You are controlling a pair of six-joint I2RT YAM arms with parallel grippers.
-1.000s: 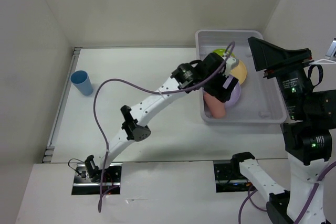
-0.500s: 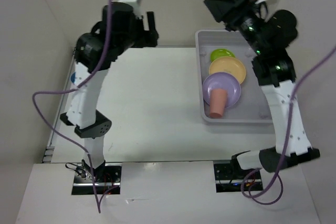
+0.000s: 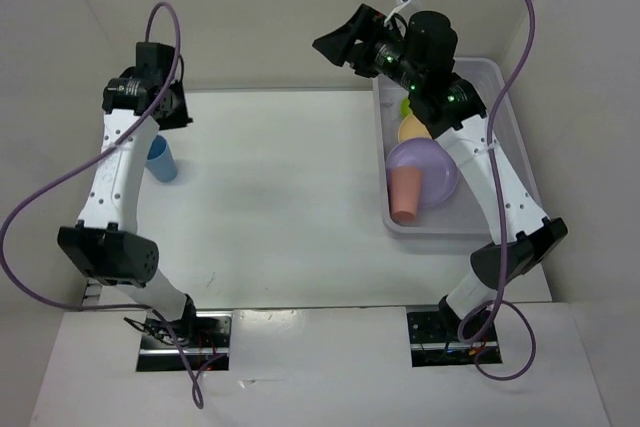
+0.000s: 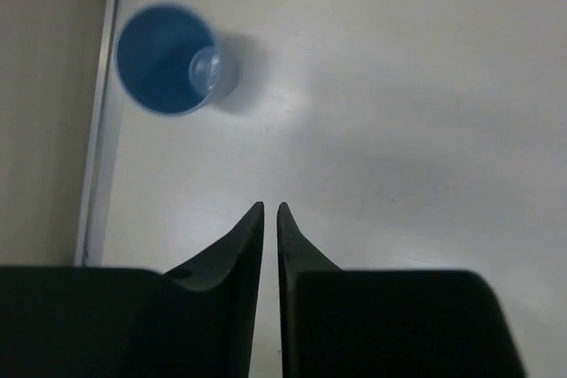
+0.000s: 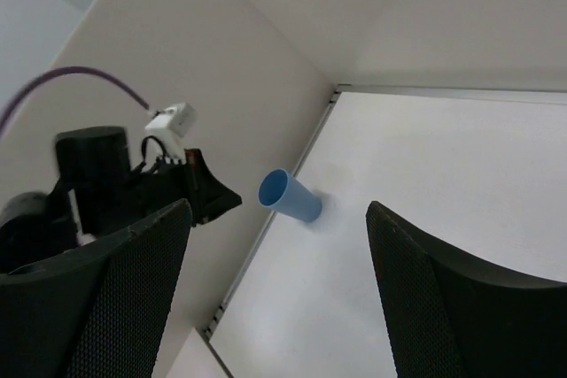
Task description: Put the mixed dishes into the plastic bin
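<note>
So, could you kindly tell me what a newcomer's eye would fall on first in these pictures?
Probably the large translucent pale-lavender plastic bin on the right of the white table. It holds overlapping round plastic plates, with a salmon-red plastic cup lying on the lavender plate. Next is the lone blue plastic cup, upright near the table's left edge, with the left gripper shut and empty close by.

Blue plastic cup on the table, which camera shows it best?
Left wrist: it looks down into the upright blue plastic cup, unobstructed. Top external shows it partly hidden behind the left arm; right wrist shows it small and distant.
</note>
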